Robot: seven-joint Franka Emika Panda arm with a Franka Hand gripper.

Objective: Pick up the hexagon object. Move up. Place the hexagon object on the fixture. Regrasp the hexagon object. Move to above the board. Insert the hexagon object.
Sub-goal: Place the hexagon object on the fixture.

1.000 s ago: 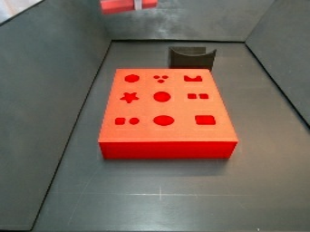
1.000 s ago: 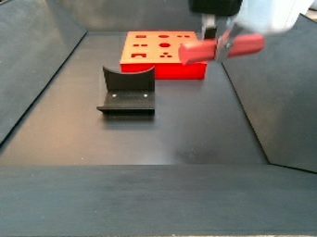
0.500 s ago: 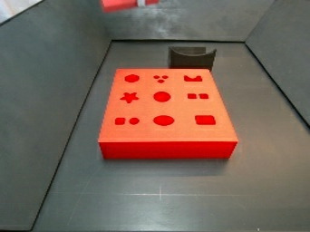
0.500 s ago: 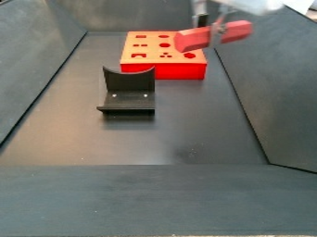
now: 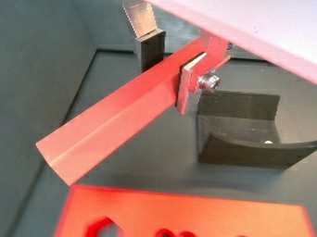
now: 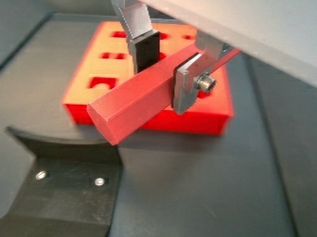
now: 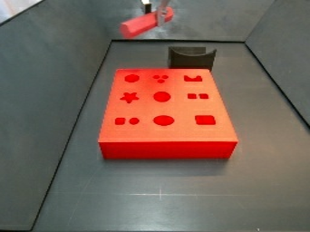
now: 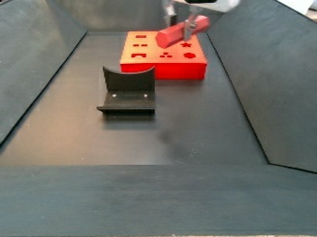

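The board is laid flat on the dark floor with its shape cut-outs turned upward, so that a peg can be lowered into them from above; all of its top is seen in a side view, whereas only a part of it is caught in the wrist views. The fixture is set on the floor just beside the board and is empty; its upright back and base plate are shown plainly in a side view, and its screw holes are made out only in a wrist view. The hexagon object is carried in the air, tilted, above the floor near the fixture, and is judged to be on its way to being set down there for the regrasp. It is pinched near its middle by the gripper, one silver finger being pressed on each side. That clamping is shown clearly only in the wrist views; in one side view the gripper and bar are seen merely as a small red shape high above the board's far edge.
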